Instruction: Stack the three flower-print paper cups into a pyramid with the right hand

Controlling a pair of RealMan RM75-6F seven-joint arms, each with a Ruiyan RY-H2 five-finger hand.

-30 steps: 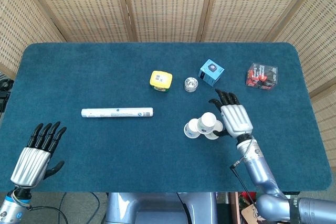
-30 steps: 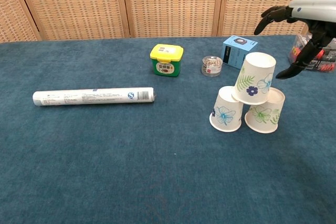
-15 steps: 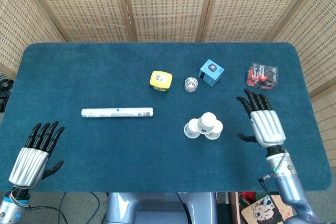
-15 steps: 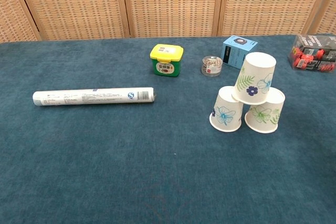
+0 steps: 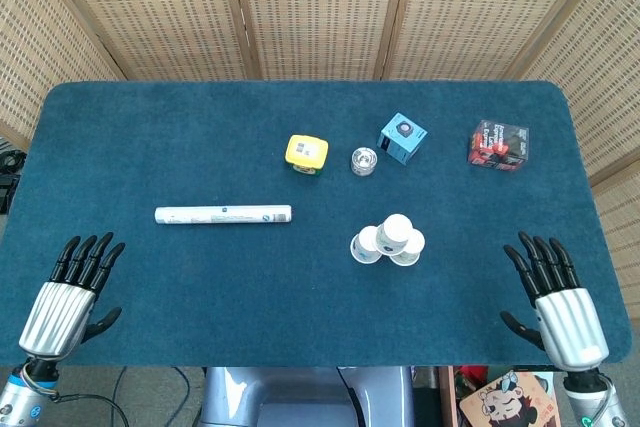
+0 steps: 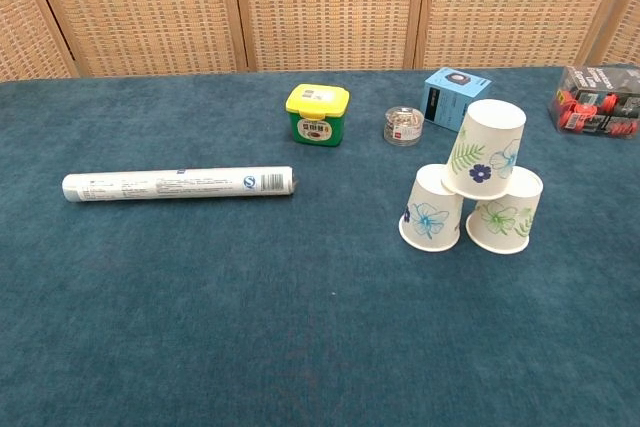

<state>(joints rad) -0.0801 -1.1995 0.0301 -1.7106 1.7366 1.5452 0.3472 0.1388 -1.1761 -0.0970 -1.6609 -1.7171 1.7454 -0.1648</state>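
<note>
Three flower-print paper cups stand upside down as a pyramid on the blue table. Two base cups sit side by side, and the top cup rests across both. The head view shows the same pyramid right of the table's centre. My right hand is open at the front right corner, far from the cups and holding nothing. At the front left corner my left hand lies open and empty. Neither hand appears in the chest view.
A white tube lies left of centre. Behind the cups stand a yellow-lidded green tub, a small clear jar and a blue box. A red and black box sits at the back right.
My right hand has drawn back from beside the cup pyramid to the front right corner of the table. The cups and my left hand have stayed put.
</note>
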